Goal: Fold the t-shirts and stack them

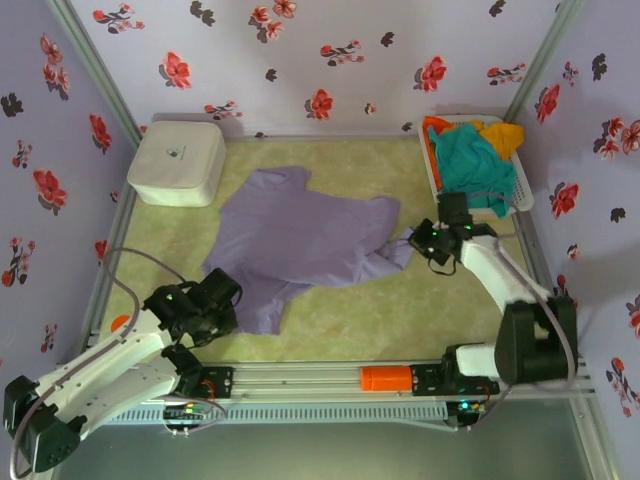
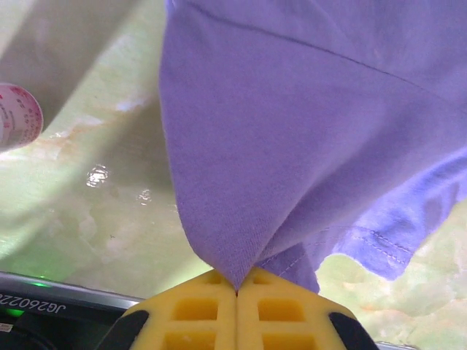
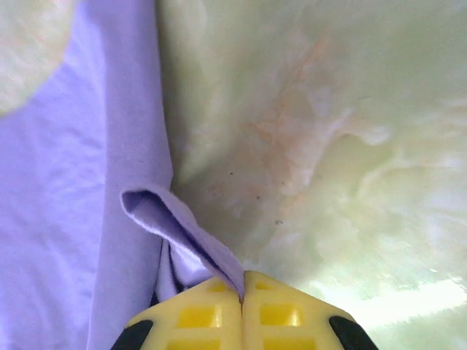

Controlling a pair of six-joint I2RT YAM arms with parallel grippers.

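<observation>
The left fingers [image 2: 219, 295], yellow and waffled, are pressed together on a pinched point of the purple shirt [image 2: 292, 131], and the cloth fans up and out from that pinch, with a stitched hem hanging to the right of it. In the overhead view the left fingers [image 1: 222, 296] sit at the shirt's near left corner, toward the near left of the counter [image 1: 380, 310]. The right fingers [image 3: 226, 300] are likewise closed tight, nipping a small raised fold of the purple shirt [image 3: 51, 189] right at its edge, with bare pale green counter [image 3: 328, 146] beside it. From above, the right fingers [image 1: 422, 240] hold the shirt's right tip, toward the counter's right edge. The purple shirt [image 1: 300, 245] lies spread and rumpled across the middle of the counter, stretching from the far centre down to the near left, with a narrow tail drawn out to the right. In the far right corner stands a white basket [image 1: 437, 175] heaped with a teal shirt [image 1: 470, 165] on top, an orange shirt [image 1: 436, 126] showing at its far left and a yellow shirt [image 1: 505, 135] at its far right; the teal cloth spills over the basket's near rim, just beyond the right arm's wrist. A white box [image 1: 177, 162] sits in the far left corner, apart from the purple shirt.
</observation>
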